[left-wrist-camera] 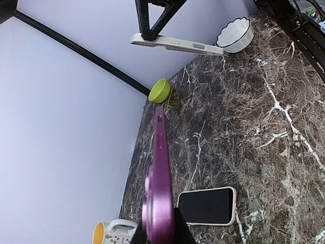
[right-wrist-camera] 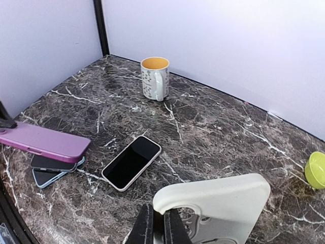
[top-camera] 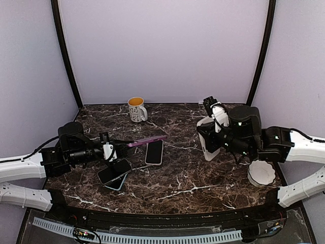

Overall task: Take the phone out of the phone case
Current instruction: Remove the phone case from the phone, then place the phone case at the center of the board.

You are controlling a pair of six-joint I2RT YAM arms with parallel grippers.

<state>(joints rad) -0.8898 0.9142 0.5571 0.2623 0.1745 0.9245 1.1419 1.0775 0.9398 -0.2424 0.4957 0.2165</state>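
Dark marble table (top-camera: 193, 178), lilac walls. Your left gripper (left-wrist-camera: 158, 235) pinches purple case (top-camera: 147, 140), raised at 9 o'clock. Right gripper (right-wrist-camera: 158, 223) clamps white case (right-wrist-camera: 218, 203) at 3 o'clock; it looks empty. Phone (top-camera: 154, 152) lies flat at centre. Can't tell if purple case is loaded; if so, free your right claw and peel.

Your widest free stretch of desk (top-camera: 203, 178) runs through the middle and near edge, between the phone (top-camera: 154, 152) lying flat and the white scalloped bowl (top-camera: 261, 173). On the left, the purple phone case (top-camera: 147, 140) clamped in your left tool (top-camera: 118, 147) juts out above the desk, with two stacked phones (top-camera: 115, 173) lying under it. The white phone case (top-camera: 209, 145) gripped in your right tool (right-wrist-camera: 158, 223) blocks the right centre. The mug (top-camera: 136, 109) stands at the back with bare desk either side; the green bowl (right-wrist-camera: 316, 170) sits close to the wall.
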